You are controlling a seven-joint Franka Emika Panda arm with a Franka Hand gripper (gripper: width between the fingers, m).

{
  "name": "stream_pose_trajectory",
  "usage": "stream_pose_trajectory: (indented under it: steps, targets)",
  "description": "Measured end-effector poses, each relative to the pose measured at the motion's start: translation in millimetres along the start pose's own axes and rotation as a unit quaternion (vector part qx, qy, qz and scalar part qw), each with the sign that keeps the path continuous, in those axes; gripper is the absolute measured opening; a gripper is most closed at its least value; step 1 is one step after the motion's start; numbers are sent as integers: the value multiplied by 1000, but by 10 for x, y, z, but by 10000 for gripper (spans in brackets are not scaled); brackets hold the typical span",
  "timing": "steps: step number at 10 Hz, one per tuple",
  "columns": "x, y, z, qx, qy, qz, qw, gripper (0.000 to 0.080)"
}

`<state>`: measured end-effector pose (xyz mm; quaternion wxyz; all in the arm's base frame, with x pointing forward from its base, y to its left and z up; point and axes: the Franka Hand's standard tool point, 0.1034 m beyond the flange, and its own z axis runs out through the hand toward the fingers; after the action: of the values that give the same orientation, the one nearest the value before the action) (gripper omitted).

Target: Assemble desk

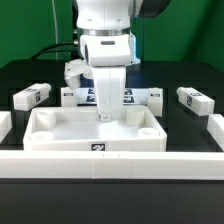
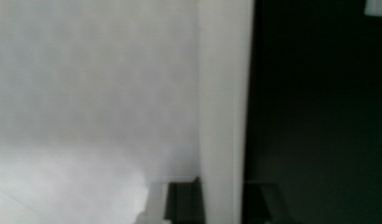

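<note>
Arm: white, comes straight down at mid-scene, wrist vertical.
Gripper (image 1: 103,116): closed on the far wall of the top, with one finger on each side of the rim. It grips a little toward the exterior view's right of that wall's middle.
Top (image 1: 45,138): wide white rimmed tray, flat and open side up on the black table (image 1: 180,135). It sits centre front, directly under the arm, with one tag on its front wall.
Wrist view: blurred. The pale floor of the top (image 2: 99,100) fills the left half of the frame. Its thin white edge runs between two dark fingers (image 2: 181,203), and the dark table (image 2: 330,100) lies beyond it.
Legs: four short white tagged blocks lie loose in a row behind the top, none touching it.
Leg 1 (image 1: 32,96): far out on the exterior view's left.
Leg 2 (image 1: 68,97): just beside the marker board, on the same side.
Leg 3 (image 1: 150,97): just beside the board on the exterior view's right.
Leg 4 (image 1: 194,99): far out on that side.
Marker board (image 1: 125,97): flat on the table behind the gripper, partly hidden by it.
Rail (image 1: 150,166): long, low and white, runs across the front just before the top.
Contact of top with rail: cannot tell.
</note>
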<state>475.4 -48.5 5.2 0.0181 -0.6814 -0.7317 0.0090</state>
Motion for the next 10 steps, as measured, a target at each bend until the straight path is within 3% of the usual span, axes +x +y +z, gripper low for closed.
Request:
stream_pose_trajectory:
  steps: [3, 8, 10]
  targets:
    - [77, 38, -6, -1, 1, 14, 1000, 57]
    - [686, 366, -28, -16, 16, 40, 999, 57]
    - [875, 432, -38, -12, 16, 48, 999, 57]
